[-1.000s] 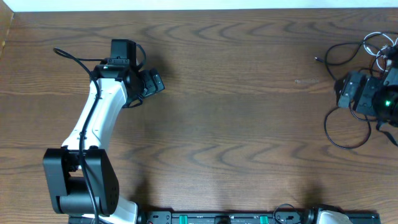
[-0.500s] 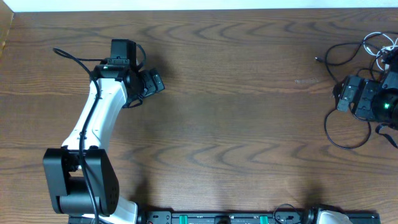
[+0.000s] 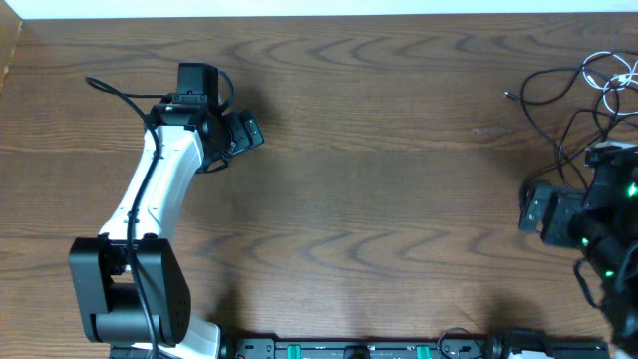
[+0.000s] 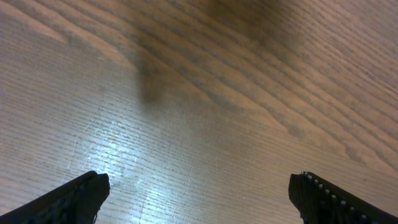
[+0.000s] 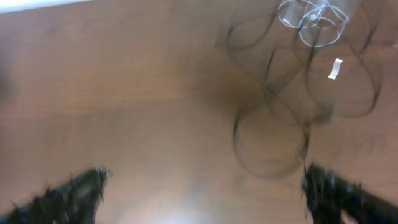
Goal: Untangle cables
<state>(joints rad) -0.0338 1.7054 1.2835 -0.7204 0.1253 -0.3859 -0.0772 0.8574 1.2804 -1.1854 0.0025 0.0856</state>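
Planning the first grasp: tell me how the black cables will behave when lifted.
The black cables lie in thin loose loops, so they will probably sag rather than hold shape. They cross each other and the white cable, so lifting one likely drags the others. They look light; a push may just slide them.

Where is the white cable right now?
In the overhead view, the white cable sits at the table's far right corner, looped among the black cables.
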